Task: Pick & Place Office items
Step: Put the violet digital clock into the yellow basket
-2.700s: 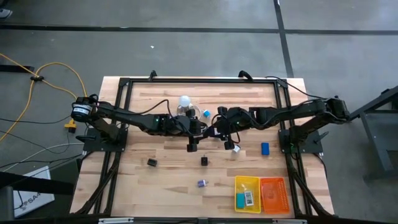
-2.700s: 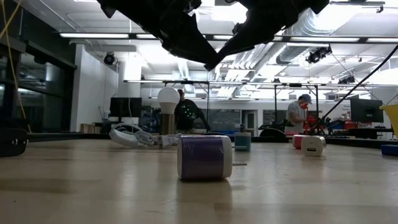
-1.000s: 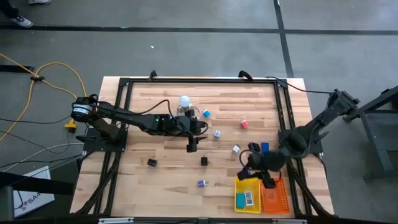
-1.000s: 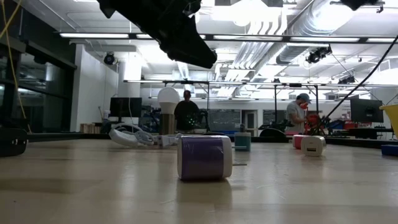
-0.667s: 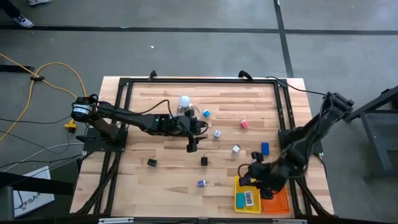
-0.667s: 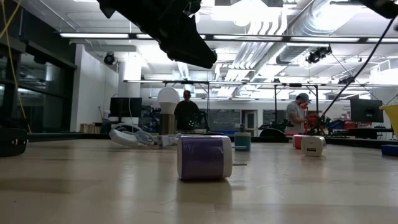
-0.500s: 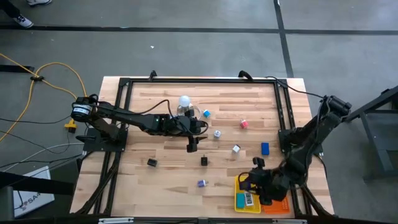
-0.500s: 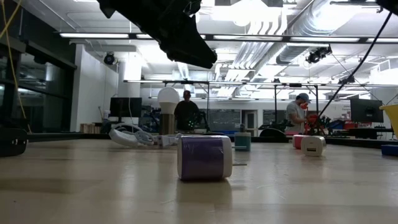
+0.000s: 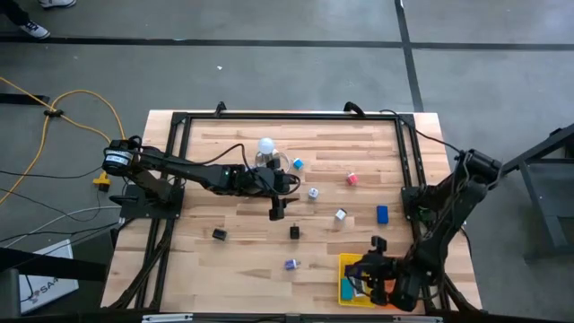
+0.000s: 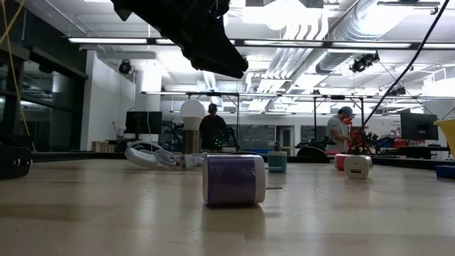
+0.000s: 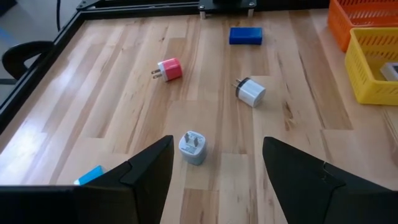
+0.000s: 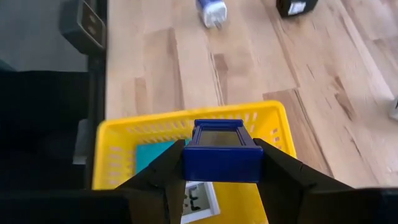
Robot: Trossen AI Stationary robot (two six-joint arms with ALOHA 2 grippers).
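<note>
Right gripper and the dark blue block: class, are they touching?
Touching. The right wrist view shows the right gripper with both fingers pressed against the sides of the dark blue block, held above the yellow tray.

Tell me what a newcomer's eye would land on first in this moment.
The right end effector, at the table's near right corner, grips a dark blue block directly above the yellow mesh tray, which already holds a teal item and a white labelled piece. The left end effector hangs open over mid-table, looking out on a pink plug and two white plugs. In the low view, a purple-banded plug fills the foreground.
</note>
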